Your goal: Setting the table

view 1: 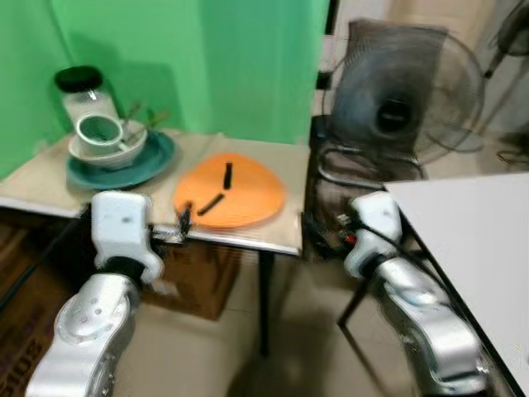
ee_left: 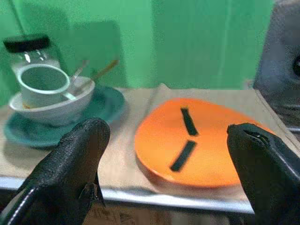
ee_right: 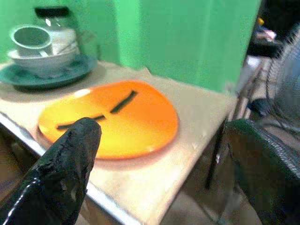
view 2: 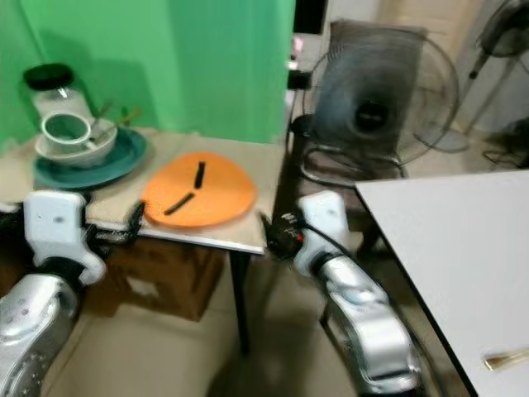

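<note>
An orange oval plate (view 1: 230, 192) with two black strips on it lies on a small tan-covered table (view 1: 281, 227). At the back left a teal plate (view 1: 157, 161) carries a white bowl (view 1: 132, 153) holding a pale green mug (view 1: 99, 131) and some utensils. My left gripper (view 1: 183, 219) is open at the table's front edge, just left of the orange plate (ee_left: 197, 145). My right gripper (view 2: 273, 225) is open too, off the table's right front corner, with its fingers pointing toward the orange plate (ee_right: 117, 119). Neither holds anything.
A glass jar with a black lid (view 1: 78, 87) stands behind the bowl. A green backdrop (view 1: 207, 58) hangs behind the table. A floor fan (view 1: 405, 103) stands to the right. A white table (view 1: 479, 231) lies at right, with a gold utensil (view 2: 504, 360) on it. A cardboard box (view 1: 198, 281) sits under the small table.
</note>
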Robot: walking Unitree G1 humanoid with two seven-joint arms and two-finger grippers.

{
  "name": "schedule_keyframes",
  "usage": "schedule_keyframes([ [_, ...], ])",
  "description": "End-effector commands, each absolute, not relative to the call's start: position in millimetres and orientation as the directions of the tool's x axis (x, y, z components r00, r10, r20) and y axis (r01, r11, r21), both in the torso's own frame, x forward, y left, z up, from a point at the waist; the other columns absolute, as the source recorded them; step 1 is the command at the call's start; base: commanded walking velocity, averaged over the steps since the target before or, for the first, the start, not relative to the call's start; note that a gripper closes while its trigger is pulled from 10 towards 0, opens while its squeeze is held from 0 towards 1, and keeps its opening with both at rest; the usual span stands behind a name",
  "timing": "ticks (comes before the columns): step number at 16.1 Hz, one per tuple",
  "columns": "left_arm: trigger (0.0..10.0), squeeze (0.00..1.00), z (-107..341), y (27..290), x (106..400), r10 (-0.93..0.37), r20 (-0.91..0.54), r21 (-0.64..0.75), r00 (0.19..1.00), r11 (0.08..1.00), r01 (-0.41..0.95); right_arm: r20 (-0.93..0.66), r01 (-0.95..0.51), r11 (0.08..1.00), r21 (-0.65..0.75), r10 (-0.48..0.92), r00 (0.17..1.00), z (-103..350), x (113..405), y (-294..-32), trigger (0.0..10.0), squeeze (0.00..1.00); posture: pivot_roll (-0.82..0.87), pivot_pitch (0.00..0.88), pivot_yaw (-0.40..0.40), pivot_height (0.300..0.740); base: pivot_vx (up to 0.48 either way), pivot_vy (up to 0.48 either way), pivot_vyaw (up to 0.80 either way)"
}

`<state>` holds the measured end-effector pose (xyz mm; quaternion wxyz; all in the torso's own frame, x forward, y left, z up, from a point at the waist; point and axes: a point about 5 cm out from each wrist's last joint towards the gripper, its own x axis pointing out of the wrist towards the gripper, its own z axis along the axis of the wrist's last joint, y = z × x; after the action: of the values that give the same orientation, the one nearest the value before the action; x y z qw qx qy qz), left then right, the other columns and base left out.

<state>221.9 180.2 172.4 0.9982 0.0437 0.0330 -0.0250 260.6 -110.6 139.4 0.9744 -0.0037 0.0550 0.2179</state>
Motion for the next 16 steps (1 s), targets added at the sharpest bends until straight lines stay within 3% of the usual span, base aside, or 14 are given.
schedule_keyframes([
  [1,10.0,0.0,173.0,173.4,223.0,-0.082,-0.071,0.077,0.994,0.993,0.088,-0.12,-0.382,0.924,-0.006,0.379,0.918,137.7,261.8,-124.6,10.0,1.0,-0.01,0.0,0.026,0.74,0.311,0.0,0.0],
  [2,10.0,0.0,172.9,173.8,223.2,-0.084,-0.072,0.078,0.994,0.993,0.089,-0.12,-0.38,0.925,-0.005,0.377,0.918,137.5,261.8,-124.7,10.0,0.96,-0.01,0.0,0.026,0.74,0.311,0.0,0.0],
  [3,10.0,0.0,172.9,173.9,223.4,-0.085,-0.073,0.079,0.994,0.993,0.09,-0.119,-0.381,0.925,-0.004,0.378,0.918,137.4,261.6,-124.3,10.0,0.84,-0.01,0.0,0.027,0.74,0.315,0.0,0.0],
  [5,10.0,0.0,172.9,174.3,224.2,-0.087,-0.074,0.081,0.993,0.992,0.093,-0.117,-0.382,0.924,-0.001,0.379,0.918,137.0,261.6,-122.9,10.0,0.71,-0.02,0.0,0.029,0.74,0.311,0.0,0.0],
  [6,10.0,0.0,172.6,174.6,224.2,-0.089,-0.075,0.082,0.993,0.992,0.095,-0.117,-0.383,0.924,0.003,0.381,0.917,136.8,261.8,-122.2,10.0,0.45,-0.02,0.0,0.029,0.74,0.319,0.0,0.0],
  [7,10.0,0.0,172.4,174.8,224.2,-0.092,-0.077,0.084,0.993,0.992,0.098,-0.116,-0.396,0.918,0.008,0.394,0.912,137.0,261.3,-121.2,10.0,0.0,-0.02,0.0,0.031,0.74,0.311,0.0,0.0],
  [16,10.0,0.0,172.5,173.3,225.0,-0.113,-0.081,0.099,0.99,0.988,0.121,-0.129,-0.458,0.888,-0.045,0.45,0.884,137.0,263.0,-117.1,10.0,0.0,-0.01,0.0,0.033,0.74,0.312,0.0,0.09],
])
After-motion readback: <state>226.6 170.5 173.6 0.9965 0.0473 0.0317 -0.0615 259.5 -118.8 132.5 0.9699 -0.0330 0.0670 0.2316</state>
